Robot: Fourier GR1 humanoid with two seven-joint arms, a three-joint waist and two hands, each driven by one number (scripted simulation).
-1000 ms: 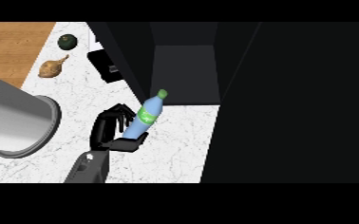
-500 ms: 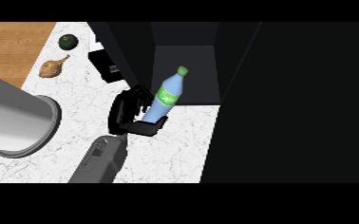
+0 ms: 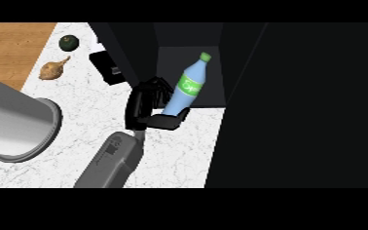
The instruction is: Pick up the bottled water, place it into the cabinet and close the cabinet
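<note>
Bottle held at the cabinet mouth
The left hand (image 3: 152, 108) grasps the bottled water (image 3: 188, 85) low down, leaving its green cap free to tilt far-right into the open cabinet (image 3: 179, 39), probably to set it inside.

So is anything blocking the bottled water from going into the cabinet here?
Nothing visible does. The left hand holds the bottled water tilted, top end leaning into the open cabinet. The opening around the bottle shows no other object.
</note>
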